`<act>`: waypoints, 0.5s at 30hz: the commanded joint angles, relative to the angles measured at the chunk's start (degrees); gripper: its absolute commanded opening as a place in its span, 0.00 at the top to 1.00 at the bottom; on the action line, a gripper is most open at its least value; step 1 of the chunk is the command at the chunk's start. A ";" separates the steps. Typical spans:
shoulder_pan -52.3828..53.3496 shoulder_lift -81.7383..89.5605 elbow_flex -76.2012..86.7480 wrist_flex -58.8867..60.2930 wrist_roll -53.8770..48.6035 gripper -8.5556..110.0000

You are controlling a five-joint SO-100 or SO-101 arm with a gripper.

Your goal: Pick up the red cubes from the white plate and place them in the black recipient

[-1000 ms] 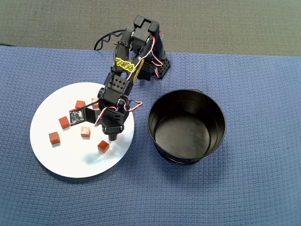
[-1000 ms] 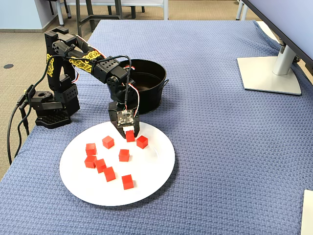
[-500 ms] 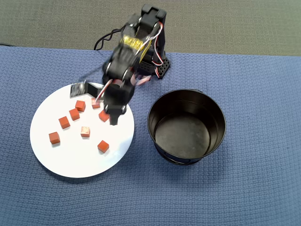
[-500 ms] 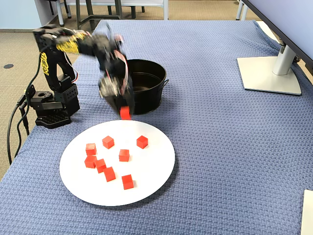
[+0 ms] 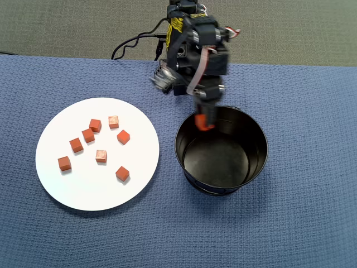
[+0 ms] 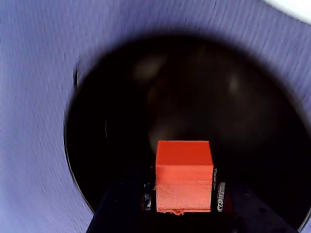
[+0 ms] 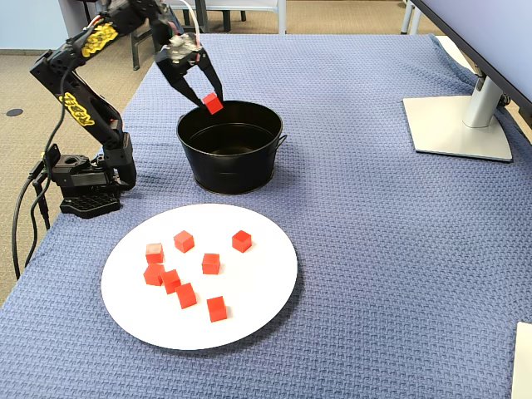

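Gripper (image 5: 204, 123) holds one red cube (image 5: 202, 121) pinched between its two fingers, and in the overhead view it hangs above the black recipient (image 5: 256, 167), just inside the rim on the side nearest to the base of the arm. The wrist view says the same: the held cube (image 6: 183, 175) fills the lower middle of the picture, and the dark round bottom of the container (image 6: 189, 87) lies directly below and in front of it, with the rim curving on the left. In the fixed view the cube (image 7: 213, 103) is above the back-left part of the opening, clearly higher than the wall of the container (image 7: 229, 170), so it touches nothing except the fingers. This is the relation that matters for the coming move: the cube is already over the opening, but near the edge, not over the centre. I think the release can be done here, though a small reach forward would make it safer, because a cube which falls close to the wall may hit the rim and bounce out. The container looks empty as far as I can see. Eight other red cubes (image 5: 123, 137) lie loose on the white plate (image 5: 61, 192), well apart from the gripper, on the left side in the overhead view.
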 commanded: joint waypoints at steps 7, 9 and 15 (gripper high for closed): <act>9.05 -1.93 -3.78 -1.58 -8.17 0.54; 17.31 -2.72 -4.57 -1.58 -13.89 0.55; 38.06 -7.12 1.49 -8.09 -31.38 0.58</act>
